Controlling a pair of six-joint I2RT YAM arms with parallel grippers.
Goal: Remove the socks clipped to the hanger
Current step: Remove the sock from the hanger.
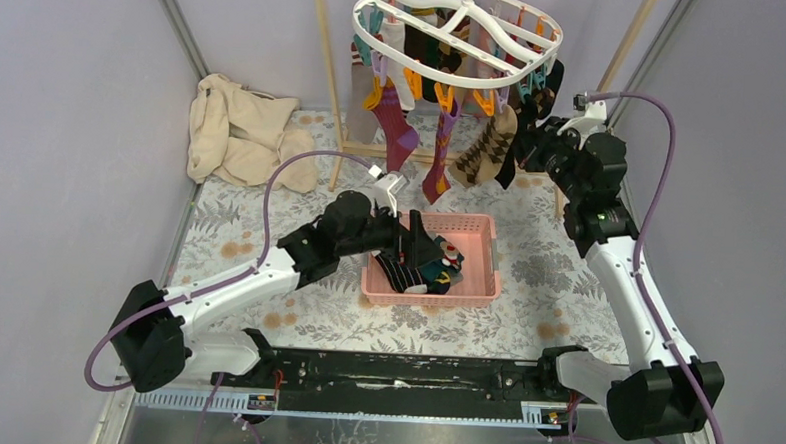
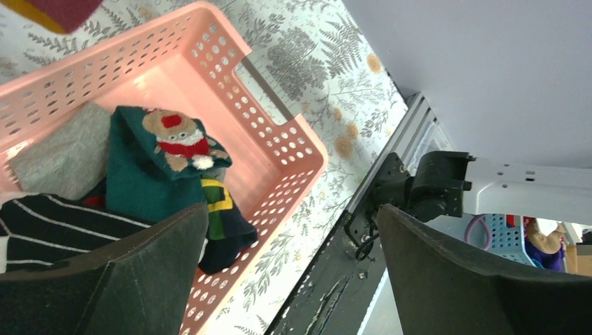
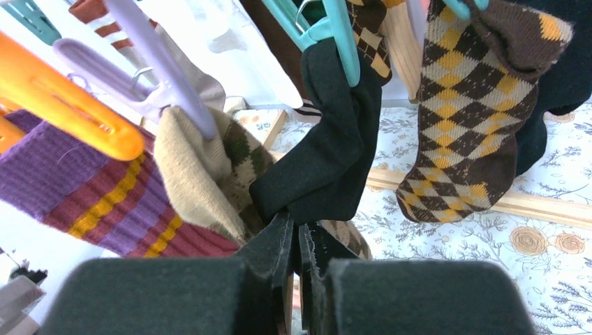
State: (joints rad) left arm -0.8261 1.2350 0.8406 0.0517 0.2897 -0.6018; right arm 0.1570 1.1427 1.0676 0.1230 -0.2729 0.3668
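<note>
Now: right hand pinched on a black sock, pull comes next

Your left hand (image 2: 292, 218) hangs over the pink basket (image 1: 466, 295) on the desk (image 1: 537, 278). Its fingers are wide apart and hold nothing, and a heap of socks (image 2: 153, 167) lies inside.

Above centre, the hanger (image 1: 361, 18) carries many clipped socks (image 1: 401, 132) dangling from its rim: purple-striped, red, brown argyle, black.

At its right side your right hand (image 3: 299, 232) is clamped together on the lower fold of a black sock (image 3: 328, 153) held by a teal clip (image 3: 335, 31).

Step in hand, I judge: gripping for removal. Next calls for a steady downward pull until the clip lets go. Argyle neighbours hang just beside, so keep clear of them.
</note>
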